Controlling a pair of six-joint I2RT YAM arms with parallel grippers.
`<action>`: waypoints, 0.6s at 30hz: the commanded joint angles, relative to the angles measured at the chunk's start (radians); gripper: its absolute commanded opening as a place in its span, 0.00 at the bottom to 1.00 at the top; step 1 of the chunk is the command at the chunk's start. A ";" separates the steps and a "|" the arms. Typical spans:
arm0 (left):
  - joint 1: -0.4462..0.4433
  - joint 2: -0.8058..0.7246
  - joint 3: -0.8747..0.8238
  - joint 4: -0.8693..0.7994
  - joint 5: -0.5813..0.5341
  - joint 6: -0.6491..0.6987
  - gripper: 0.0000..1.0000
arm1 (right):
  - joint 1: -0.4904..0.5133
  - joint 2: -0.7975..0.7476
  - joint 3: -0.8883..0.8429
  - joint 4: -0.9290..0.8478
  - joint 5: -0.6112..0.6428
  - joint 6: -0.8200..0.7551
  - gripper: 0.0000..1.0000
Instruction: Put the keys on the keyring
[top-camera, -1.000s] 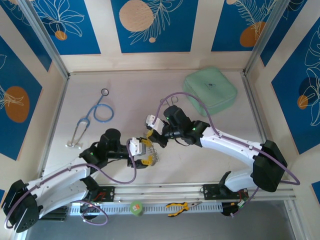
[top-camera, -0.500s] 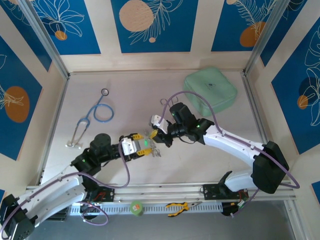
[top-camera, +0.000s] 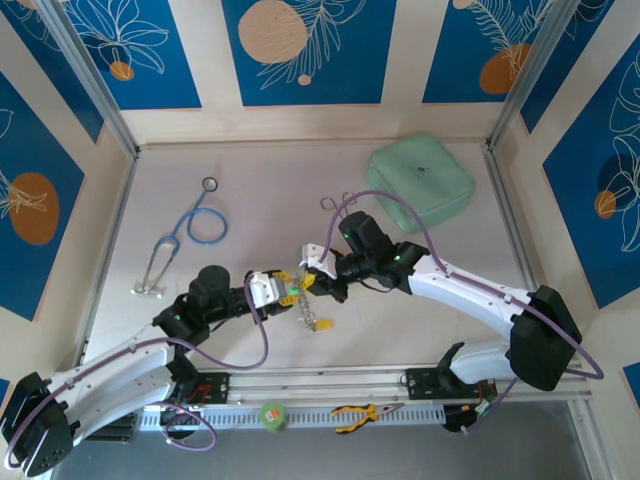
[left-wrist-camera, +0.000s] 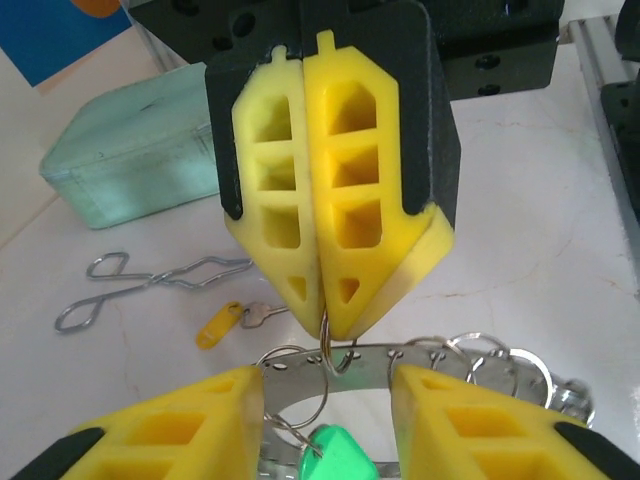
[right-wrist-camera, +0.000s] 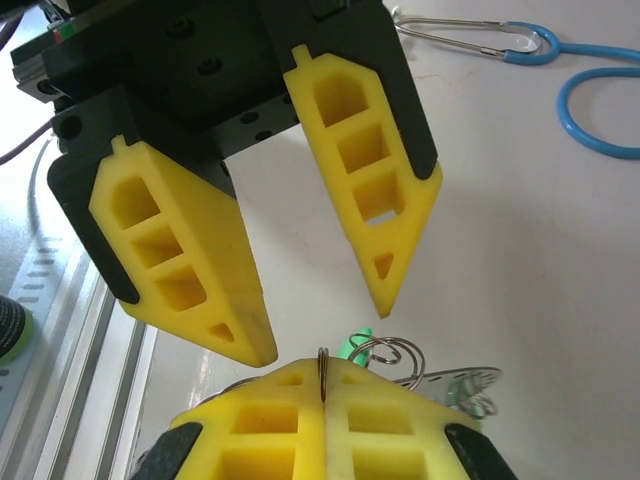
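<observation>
Our right gripper (left-wrist-camera: 322, 325) pinches the keyring (left-wrist-camera: 440, 365) shut, mid-table. Our left gripper (right-wrist-camera: 322, 328) has its jaws apart around it. A green key (left-wrist-camera: 335, 455) hangs there; a yellow key (left-wrist-camera: 220, 325) lies by the forceps.

Closed right gripper (right-wrist-camera: 323, 384) on keyring (right-wrist-camera: 458, 379)

Pale marbled desk (top-camera: 270, 190) under a blue-tubed stethoscope (top-camera: 195, 228), mint-green square pouch (top-camera: 420, 185), silver scissor-like forceps (left-wrist-camera: 140, 290), yellow-headed small metal key (left-wrist-camera: 222, 325).
</observation>
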 joint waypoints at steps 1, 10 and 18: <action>0.003 0.008 -0.014 0.037 0.061 -0.025 0.34 | 0.014 -0.017 0.001 0.015 -0.039 -0.024 0.00; 0.004 0.032 -0.009 0.033 0.073 -0.011 0.18 | 0.039 -0.013 -0.004 0.035 -0.042 -0.016 0.00; 0.003 0.017 -0.034 0.102 0.088 -0.025 0.00 | 0.051 0.007 0.001 0.053 -0.043 -0.004 0.00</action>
